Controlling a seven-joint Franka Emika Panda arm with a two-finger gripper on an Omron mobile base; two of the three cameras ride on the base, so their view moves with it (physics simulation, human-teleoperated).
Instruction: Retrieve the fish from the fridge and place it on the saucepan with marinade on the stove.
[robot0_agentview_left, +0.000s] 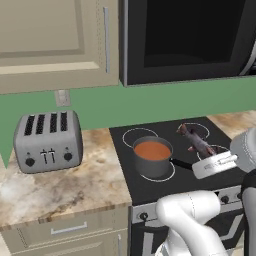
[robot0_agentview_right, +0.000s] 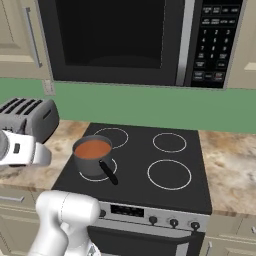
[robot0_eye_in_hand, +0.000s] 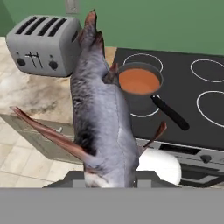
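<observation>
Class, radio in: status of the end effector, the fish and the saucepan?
End effector shut on fish, held in the air. Saucepan with marinade on stove, front-left burner. Nothing over the pan.

Microwave keypad: rows of small white marks, too blurred to read
Stove display: faint marks, unreadable
Toaster: no lettering

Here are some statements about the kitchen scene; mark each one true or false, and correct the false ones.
1. The gripper holds the fish. True.
2. The fish already lies in the saucepan. False: it is in the air, in the gripper.
3. The saucepan stands on a front burner of the stove. True.
4. The marinade is green. False: it is orange-red.
5. A toaster stands on the counter beside the stove. True.
</observation>
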